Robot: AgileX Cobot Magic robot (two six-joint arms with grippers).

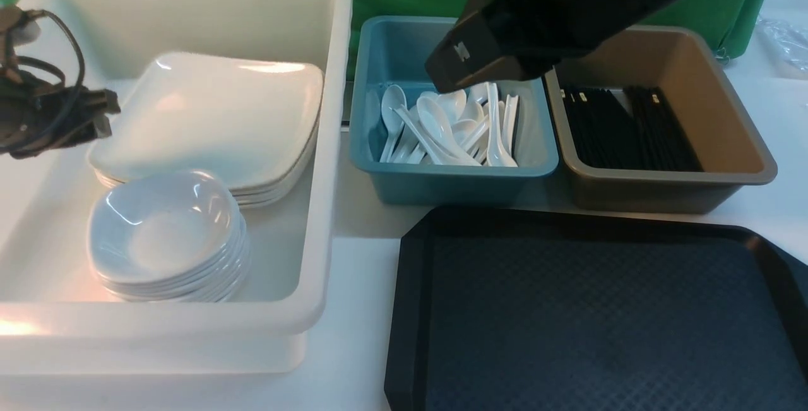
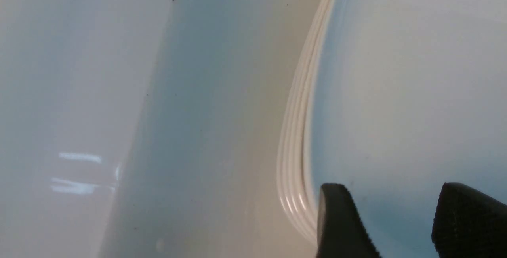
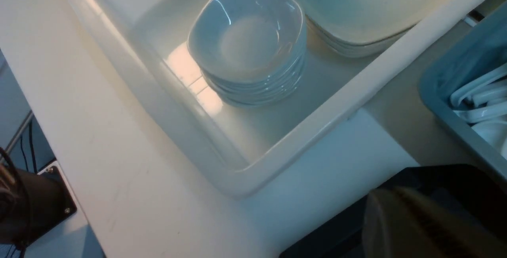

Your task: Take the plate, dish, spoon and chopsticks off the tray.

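- I read the tray (image 1: 593, 310) as already cleared: its textured black surface shows nothing on it in the front view
- The plate (image 1: 208, 114) sits on top of the plate stack inside the big white bin (image 1: 334, 146), with the stack of small bowls (image 1: 164, 234) just in front of it
- My left gripper (image 2: 396, 226) is at the left edge of that plate; the left wrist view shows two dark fingers (image 2: 340, 222) standing apart over the glossy white surface with nothing between them, so I judge the plate released
- The right gripper (image 1: 457, 70) hangs over the teal bin (image 1: 454, 171) where the spoons (image 1: 448, 127) lie piled; its jaws are hidden from me, but I take them as closed and I see nothing in them
- The chopsticks (image 1: 631, 127) lie in the brown bin (image 1: 726, 146), a dark bundle along its floor
- Handling, as I judge it: the plate is stiff, glossy and slippery, probably light plastic, so I would pinch it at the rim, never on the flat face
- The spoon is light and rigid; its grooved handle is the better hold, as the deep bowl would slide out
- The chopsticks are thin and roll easily, so I would grip them mid-length, both at once
- What remains looks to me like pulling both arms clear of the bins without nudging the stacks
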